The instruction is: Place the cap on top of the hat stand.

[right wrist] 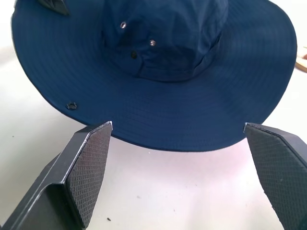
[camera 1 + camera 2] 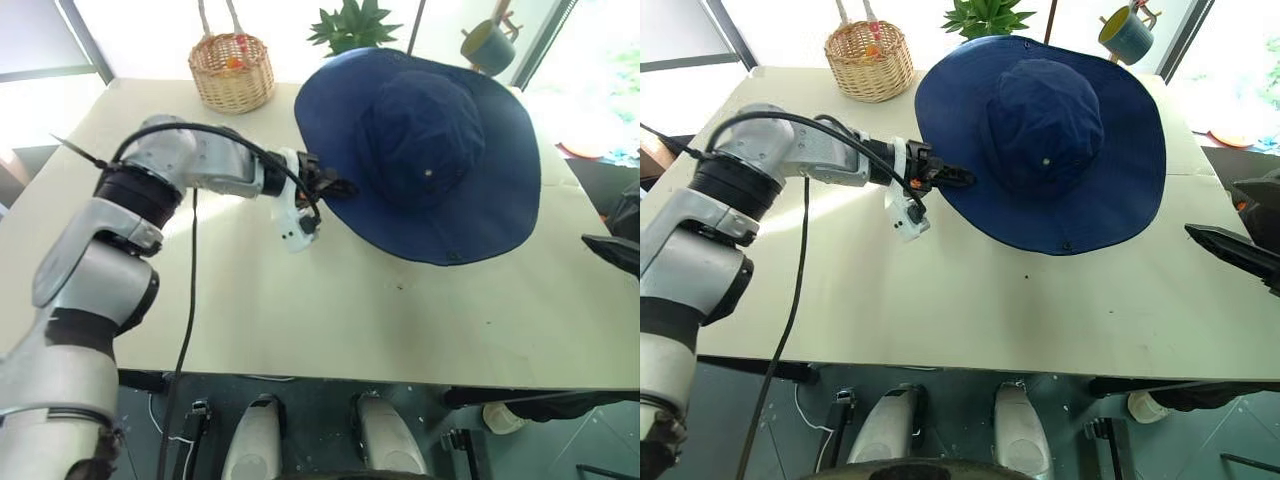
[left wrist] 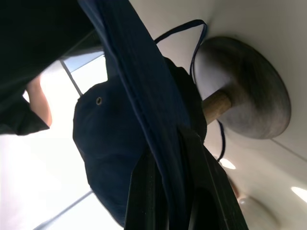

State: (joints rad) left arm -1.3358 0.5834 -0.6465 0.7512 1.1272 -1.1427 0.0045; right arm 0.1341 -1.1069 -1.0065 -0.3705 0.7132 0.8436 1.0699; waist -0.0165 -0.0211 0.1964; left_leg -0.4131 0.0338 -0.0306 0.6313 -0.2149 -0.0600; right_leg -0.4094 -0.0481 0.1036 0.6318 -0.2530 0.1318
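While the right tool (image 1: 177,167) hung with its fingers spread wide just short of the brim, the left tool (image 2: 958,178) pinched the edge of the navy sun hat (image 2: 1045,135), which sat over the hat stand (image 3: 244,91) on the tabletop (image 2: 970,300), a wicker basket (image 2: 869,60) beyond.

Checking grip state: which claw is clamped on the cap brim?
The left claw, shut on the cap's brim edge. The right claw is open, clear of the brim.
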